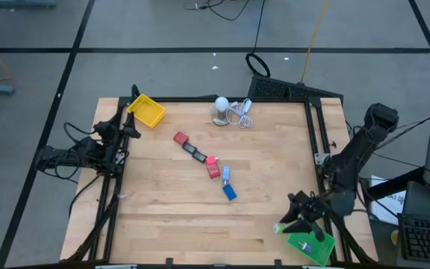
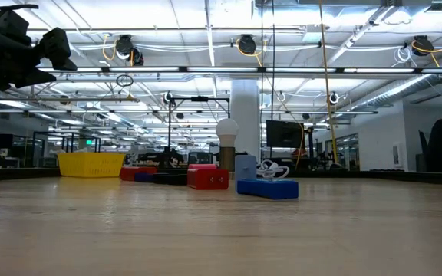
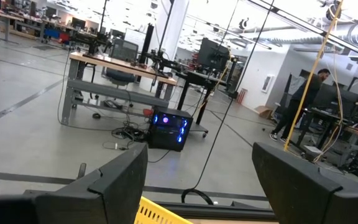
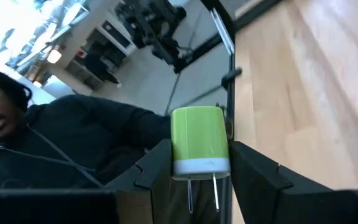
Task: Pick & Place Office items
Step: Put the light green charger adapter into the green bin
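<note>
Green-and-white plug block (image 4: 199, 142): clamped between the right gripper's fingers (image 4: 146, 171), metal prongs sticking out past them; in the high view it shows as a small green bit at the gripper tip.
Right gripper (image 1: 288, 222): closed on the plug block, at the table's near right corner, just beside the green tray (image 1: 310, 246).
Left gripper (image 3: 197, 180): jaws spread wide with nothing between them, raised at the table's far left edge, close to the yellow tray (image 1: 147, 110).
Red blocks: one (image 1: 180, 138) at the far end of a diagonal row mid-table, another (image 1: 213, 171) further along it.
Dark flat rectangle (image 1: 195, 152): lies between the two red blocks.
Pink bit (image 1: 211, 160): touching the second red block on its far side.
Blue blocks: a pale one (image 1: 226, 175) just beside the red block, a darker one (image 1: 230, 192) at the row's near end.
White round object (image 1: 222, 107): at the far edge with its coiled white cable (image 1: 241, 113) beside it.
Person (image 4: 55, 137): in dark clothing, seen beyond the table in the right wrist view.
</note>
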You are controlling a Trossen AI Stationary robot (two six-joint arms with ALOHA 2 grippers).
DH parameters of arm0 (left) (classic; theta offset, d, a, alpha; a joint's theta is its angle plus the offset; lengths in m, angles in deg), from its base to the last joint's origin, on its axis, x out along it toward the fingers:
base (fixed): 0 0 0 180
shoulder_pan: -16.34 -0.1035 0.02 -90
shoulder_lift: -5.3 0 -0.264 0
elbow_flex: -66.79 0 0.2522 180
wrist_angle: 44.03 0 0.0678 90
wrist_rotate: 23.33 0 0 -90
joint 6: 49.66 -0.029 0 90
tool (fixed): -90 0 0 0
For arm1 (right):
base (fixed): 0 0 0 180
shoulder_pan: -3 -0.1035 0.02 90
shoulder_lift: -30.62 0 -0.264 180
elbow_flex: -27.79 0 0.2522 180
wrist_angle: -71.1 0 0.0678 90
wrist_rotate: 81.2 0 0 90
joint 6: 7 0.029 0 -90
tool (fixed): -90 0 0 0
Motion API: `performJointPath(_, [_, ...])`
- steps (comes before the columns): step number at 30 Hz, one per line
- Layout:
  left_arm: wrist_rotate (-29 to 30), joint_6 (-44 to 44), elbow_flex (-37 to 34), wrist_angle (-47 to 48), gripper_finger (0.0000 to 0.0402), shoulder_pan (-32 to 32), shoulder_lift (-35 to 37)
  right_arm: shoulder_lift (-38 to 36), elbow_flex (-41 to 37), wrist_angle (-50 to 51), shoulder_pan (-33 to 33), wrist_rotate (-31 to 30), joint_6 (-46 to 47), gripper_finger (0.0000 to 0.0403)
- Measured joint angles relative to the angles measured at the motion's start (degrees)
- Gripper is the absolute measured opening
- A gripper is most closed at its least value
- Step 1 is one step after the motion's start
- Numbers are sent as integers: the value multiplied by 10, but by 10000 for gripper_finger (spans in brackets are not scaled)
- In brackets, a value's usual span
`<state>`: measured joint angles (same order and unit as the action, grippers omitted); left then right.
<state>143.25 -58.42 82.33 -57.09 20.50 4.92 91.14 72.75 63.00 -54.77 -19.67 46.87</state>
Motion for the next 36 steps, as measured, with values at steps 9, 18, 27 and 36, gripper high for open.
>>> performJointPath(9, [0,0,0,0,294,0,0,72,117,204,-9,41,233,130])
performJointPath(18, [0,0,0,0,294,0,0,99,120,253,-9,213,501,130])
performJointPath(27, [0,0,0,0,294,0,0,92,120,354,-8,380,708,130])
performJointPath(36, [0,0,0,0,294,0,0,91,121,431,18,467,725,130])
